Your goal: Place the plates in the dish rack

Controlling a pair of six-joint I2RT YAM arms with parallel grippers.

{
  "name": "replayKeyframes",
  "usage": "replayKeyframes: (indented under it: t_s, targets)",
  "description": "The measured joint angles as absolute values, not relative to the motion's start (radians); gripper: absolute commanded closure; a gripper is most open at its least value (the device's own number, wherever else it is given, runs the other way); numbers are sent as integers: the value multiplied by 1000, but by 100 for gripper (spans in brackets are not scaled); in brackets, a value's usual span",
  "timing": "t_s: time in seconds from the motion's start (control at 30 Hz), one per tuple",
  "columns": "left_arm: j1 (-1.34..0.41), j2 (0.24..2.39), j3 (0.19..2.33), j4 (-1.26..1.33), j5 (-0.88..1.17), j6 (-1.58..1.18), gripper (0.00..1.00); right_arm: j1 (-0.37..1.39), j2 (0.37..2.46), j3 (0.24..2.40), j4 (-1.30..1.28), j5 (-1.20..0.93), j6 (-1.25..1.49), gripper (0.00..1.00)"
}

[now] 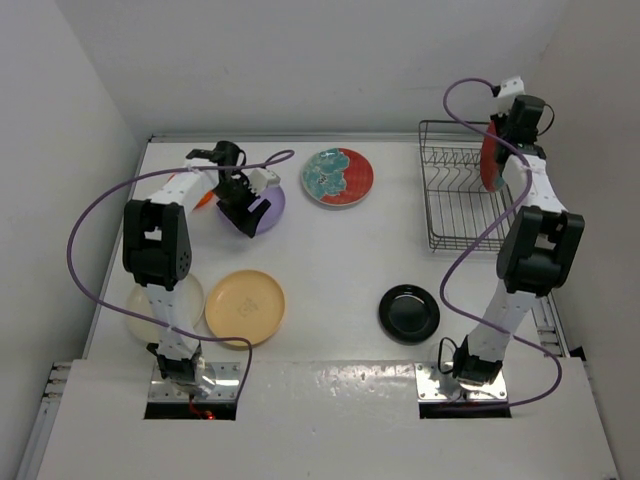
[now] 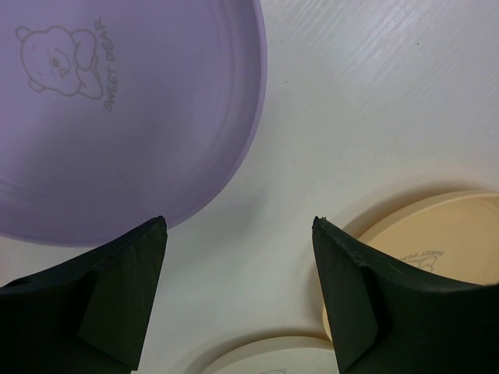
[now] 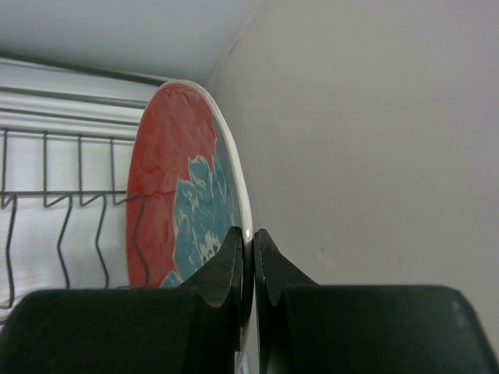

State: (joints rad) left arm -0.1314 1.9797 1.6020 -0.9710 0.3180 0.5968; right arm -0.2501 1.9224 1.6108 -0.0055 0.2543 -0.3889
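Observation:
My right gripper is shut on the rim of a red plate with a teal floral pattern. It holds the plate upright on edge over the right end of the dish rack. A second red and teal plate lies flat at the back centre. My left gripper hangs open over the near edge of the lavender plate, with only bare table between its fingers. The pale yellow plate, the cream plate and the black plate lie flat nearer the front.
A bit of a small orange plate shows beside the left arm, mostly hidden by it. White walls close in the table at the back and on both sides; the rack stands against the right wall. Purple cables loop from both arms.

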Motion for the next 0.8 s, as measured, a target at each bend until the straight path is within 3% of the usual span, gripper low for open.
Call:
replayKeyframes:
  t_s: [0.1,0.13,0.4,0.5,0.57,0.7,0.8]
  targets:
    - [-131,1980,1608,-971,316,591,20,-243,1946,1586,17,237,-390,98]
    - [-131,1980,1610,-970,316,589,20,-240,1956,1579,22,239,-390,92]
    - [-137,1981,1631,-976,315,591,18,-236,1969,1617,40,262,-337,10]
    - [-146,1981,1631,-1009,318,641,16,-218,1967,1698,-22,259,-295,1]
    - [-153,1981,1631,-1052,318,691,15,-194,1967,1777,-79,259,-258,1]
    - [-169,1980,1616,-1150,316,797,13,-102,1950,1954,-224,247,-99,11]
    - [-183,1974,1556,-1167,299,839,13,-9,1895,1936,-278,167,32,13]
